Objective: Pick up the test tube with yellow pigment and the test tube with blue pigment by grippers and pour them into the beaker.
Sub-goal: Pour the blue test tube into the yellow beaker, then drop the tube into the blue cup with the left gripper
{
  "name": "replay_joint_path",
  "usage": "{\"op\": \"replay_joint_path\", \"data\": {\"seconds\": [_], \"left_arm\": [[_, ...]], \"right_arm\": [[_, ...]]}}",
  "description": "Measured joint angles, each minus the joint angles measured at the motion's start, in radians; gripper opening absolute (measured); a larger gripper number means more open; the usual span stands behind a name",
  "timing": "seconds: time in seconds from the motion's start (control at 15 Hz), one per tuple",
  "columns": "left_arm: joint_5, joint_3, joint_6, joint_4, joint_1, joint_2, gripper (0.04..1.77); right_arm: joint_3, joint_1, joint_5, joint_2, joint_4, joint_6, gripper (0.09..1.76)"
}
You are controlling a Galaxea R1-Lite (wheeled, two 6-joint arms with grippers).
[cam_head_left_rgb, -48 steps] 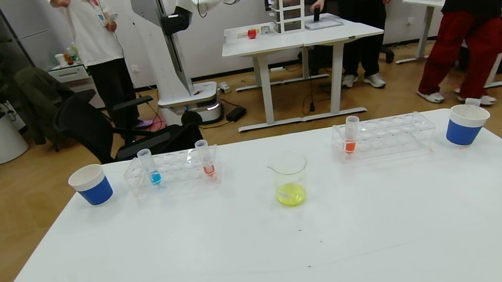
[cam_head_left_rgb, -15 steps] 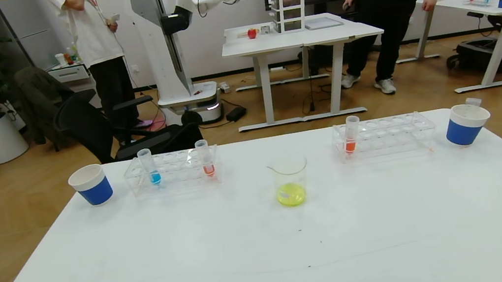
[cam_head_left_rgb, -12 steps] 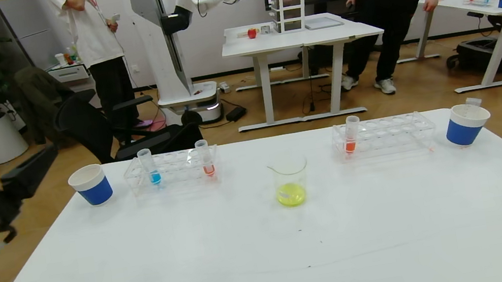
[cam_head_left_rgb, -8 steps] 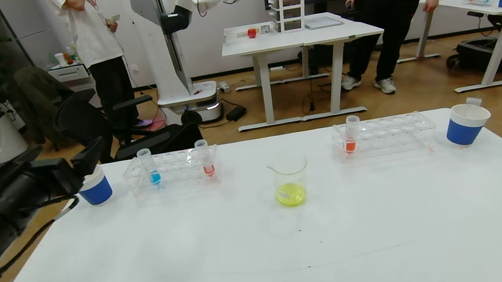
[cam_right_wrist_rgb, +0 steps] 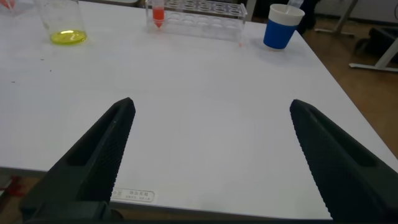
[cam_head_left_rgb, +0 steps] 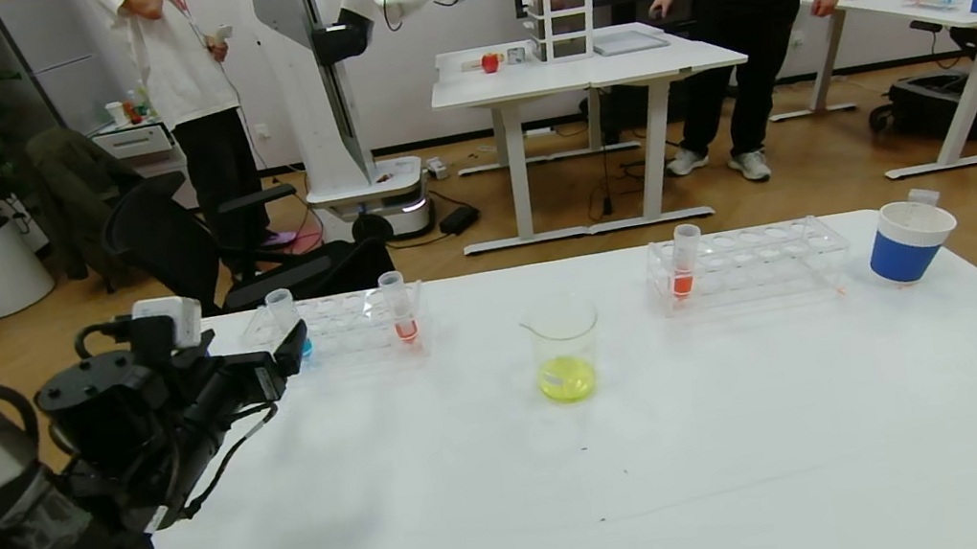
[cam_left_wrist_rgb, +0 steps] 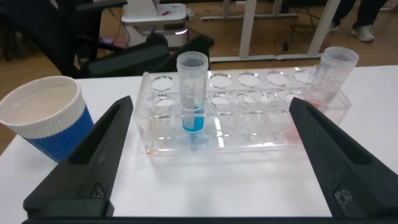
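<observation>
The test tube with blue pigment stands upright in the left clear rack, straight ahead of the left gripper, whose 2 fingers are spread wide, apart from it. The beaker, yellow liquid at its bottom, sits right of that gripper on the white table. From the head, the gripper partly hides the tube. The right gripper hovers splayed above the table's near edge, holding nothing.

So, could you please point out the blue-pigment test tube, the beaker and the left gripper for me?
test tube with blue pigment (cam_left_wrist_rgb: 193, 118): left wrist view, on the blue liquid.
beaker (cam_head_left_rgb: 563, 344): head view, on the glass wall.
left gripper (cam_left_wrist_rgb: 205, 134): left wrist view, midway between its open fingers.
</observation>
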Motion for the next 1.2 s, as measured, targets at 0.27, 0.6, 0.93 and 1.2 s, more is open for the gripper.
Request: {"op": "replay_joint_path", "data": {"seconds": [0.27, 0.6, 0.93, 1.2], "left_arm": [[0.046, -0.054, -0.003, -0.002, -0.011, 0.080, 1.75], [0.077, -0.211, -0.010, 0.001, -0.006, 0.158, 1.75], [0.104, -0.387, -0.009, 0.008, -0.001, 0.292, 1.75], [0.111, -0.441, -0.009, 0.008, 0.000, 0.346, 1.75]], "right_arm": [[0.000, 0.000, 0.000, 0.000, 0.000, 0.000, 1.74], [0.000, 0.000, 0.000, 0.000, 0.000, 0.000, 1.74], [0.000, 0.000, 0.000, 0.000, 0.000, 0.000, 1.74], [0.000, 0.000, 0.000, 0.000, 0.000, 0.000, 1.74]]}}
